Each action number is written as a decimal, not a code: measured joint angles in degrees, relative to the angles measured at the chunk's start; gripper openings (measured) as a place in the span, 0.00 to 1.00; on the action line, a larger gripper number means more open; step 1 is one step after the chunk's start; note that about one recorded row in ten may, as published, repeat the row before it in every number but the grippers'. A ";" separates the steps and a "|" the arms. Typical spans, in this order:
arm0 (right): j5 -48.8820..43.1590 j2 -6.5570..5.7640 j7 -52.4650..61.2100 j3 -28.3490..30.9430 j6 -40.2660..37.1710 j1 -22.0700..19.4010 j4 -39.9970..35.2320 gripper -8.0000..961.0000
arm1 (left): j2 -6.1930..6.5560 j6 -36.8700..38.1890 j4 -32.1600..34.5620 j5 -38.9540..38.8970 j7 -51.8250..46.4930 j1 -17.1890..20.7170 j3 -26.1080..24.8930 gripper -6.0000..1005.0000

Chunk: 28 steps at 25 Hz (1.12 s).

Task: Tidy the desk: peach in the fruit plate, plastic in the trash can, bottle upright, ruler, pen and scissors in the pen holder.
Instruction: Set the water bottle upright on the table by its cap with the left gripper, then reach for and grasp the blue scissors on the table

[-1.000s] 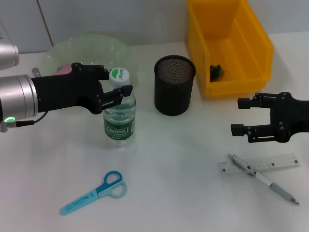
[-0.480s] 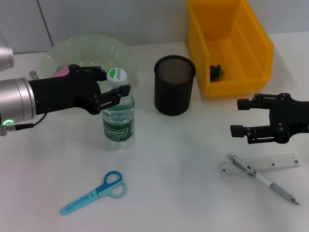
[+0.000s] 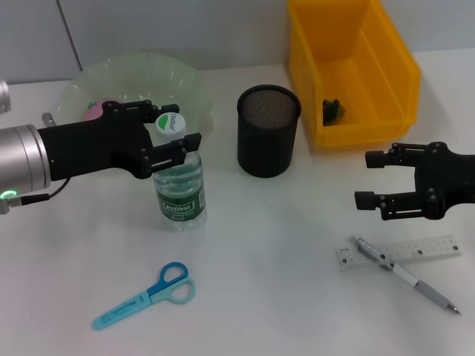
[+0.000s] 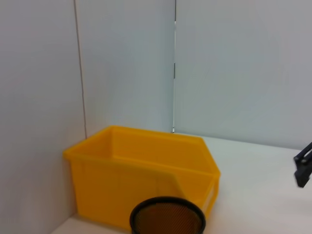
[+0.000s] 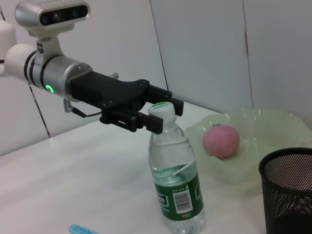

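standing the bottle (image 3: 178,185) up looks all but finished: it sits upright on the desk (image 3: 274,252) at left-centre, its long axis vertical, just near of the fruit plate (image 3: 185,81). the left gripper (image 3: 177,137) is at the neck, fingers either side just under the white cap, spread a little and seemingly clear of it, so i judge it released. the right gripper (image 3: 375,179) hovers open at right, above and just far of the ruler (image 3: 423,250) and the pen (image 3: 407,275) lying across it; that arm is nearer them. the scissors (image 3: 145,297) lie near-left, closer to the left arm. the pen holder (image 3: 269,130) stands centre, the trash can (image 3: 349,67) far right. the right wrist view shows the peach (image 5: 221,141) already in the plate and the gap at the cap; the head view mostly hides the peach.
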 joint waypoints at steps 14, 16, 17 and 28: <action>0.33 0.06 0.61 -0.46 0.10 -0.04 -0.84 0.76 | 0.24 6.75 3.32 -1.72 0.41 5.17 -4.48 0.73; 0.39 0.07 1.18 -0.23 0.09 0.08 -0.96 0.76 | 0.22 7.50 5.93 -1.48 -0.75 7.75 -4.21 0.76; 0.40 0.08 1.63 -0.06 0.10 0.12 -1.07 0.76 | 0.22 7.88 6.98 -1.30 -1.30 8.86 -4.13 0.77; 0.53 -0.32 4.16 1.33 0.71 -0.32 -1.61 0.76 | 0.06 9.89 31.32 21.94 -26.03 18.94 6.71 0.80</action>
